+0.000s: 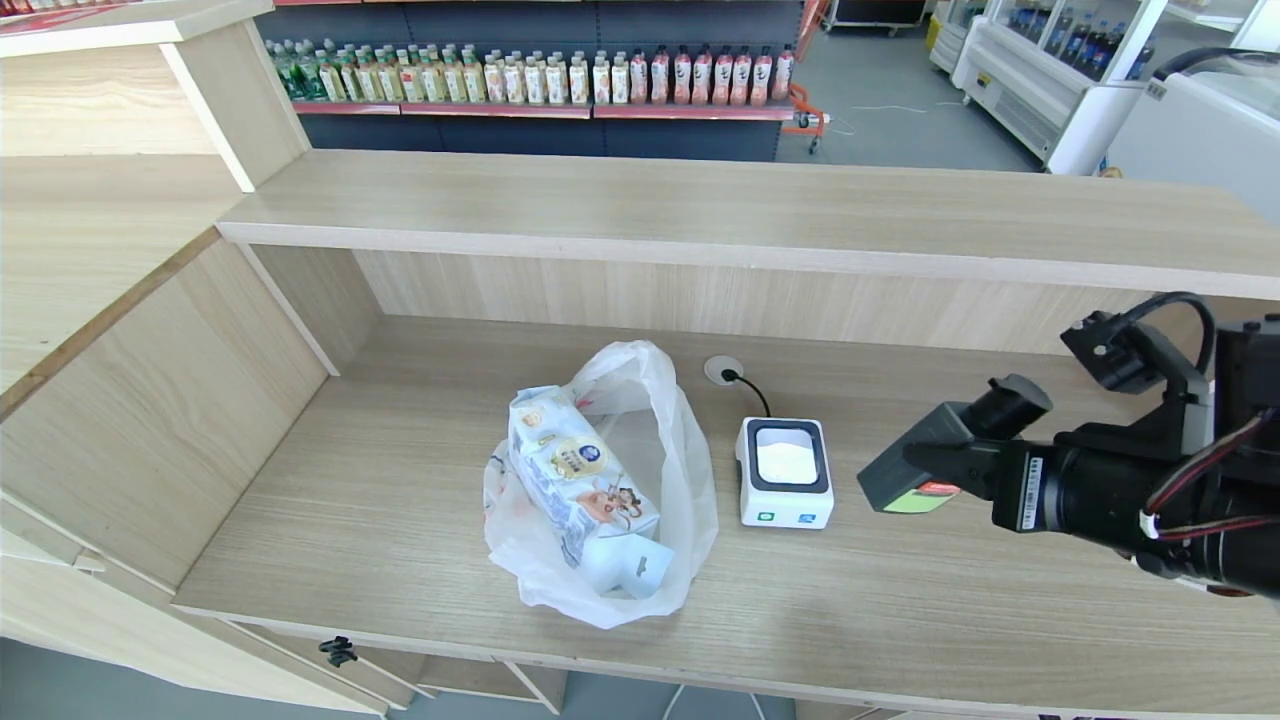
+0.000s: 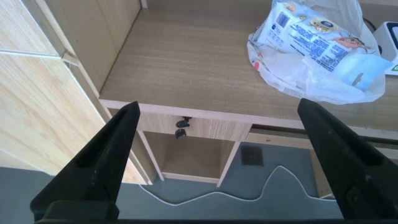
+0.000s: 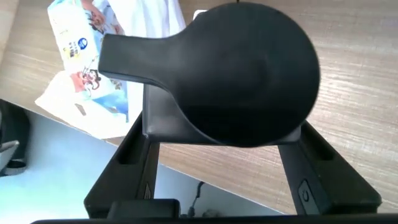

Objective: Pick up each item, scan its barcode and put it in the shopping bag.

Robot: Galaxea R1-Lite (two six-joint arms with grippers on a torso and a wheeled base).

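Held dark item point(image 1: 912, 478) clamped in right jaws above surface point(image 1: 900, 600), just right of scanner point(image 1: 785, 470), long axis pointed leftward at it; had shopping bag point(image 1: 693, 500) just beyond scanner, further left; had left jaws spread wide, empty, farther off by near edge

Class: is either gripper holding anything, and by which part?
The right gripper holds a dark grey boxy item, clamped by its end nearest the wrist. The left gripper is open and empty.

My right gripper point(image 3: 217, 155) clamps a black item point(image 3: 249, 74); past it, bag point(image 3: 158, 15) and pack point(image 3: 81, 37) lie on the counter point(image 3: 354, 81).
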